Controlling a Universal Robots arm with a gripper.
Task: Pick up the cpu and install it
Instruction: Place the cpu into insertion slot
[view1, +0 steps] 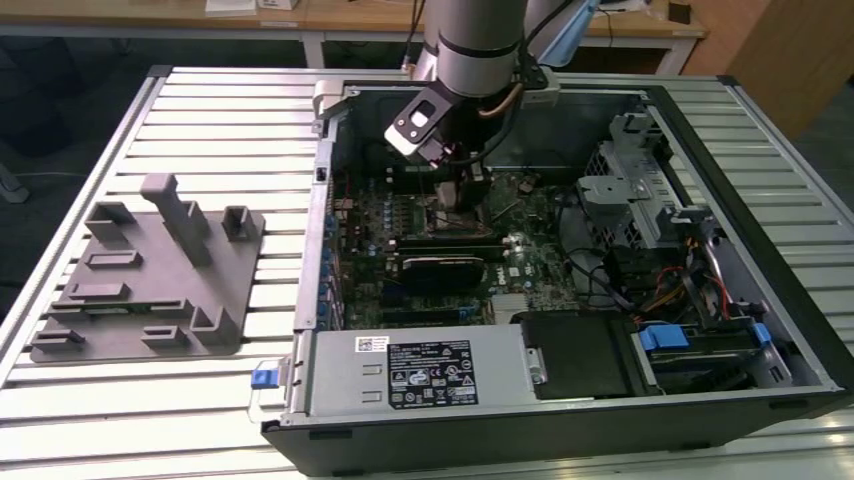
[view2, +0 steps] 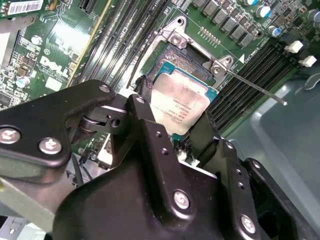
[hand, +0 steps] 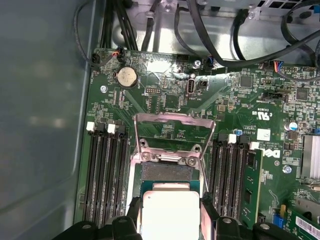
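In the exterior view, the arm reaches down into an open computer case lying on a slatted tabletop. The jaws are low over the middle of the motherboard. A grey tray with upright posts sits on the tabletop to the exterior view's left of the case, well apart from the arm. A labelled power supply box fills the case's near corner.

In the second wrist view, the cpu, silver top up, is clamped between the two black jaws, which press on its opposite edges. It lies right at the socket; I cannot tell whether it is fully seated. A thin metal lever sticks out beside the socket.

In the first wrist view, the cpu again sits between the jaws, just below the hinged metal frame, which stands flipped open. Memory slots run along both sides of the socket, and a coin battery lies farther up the board.
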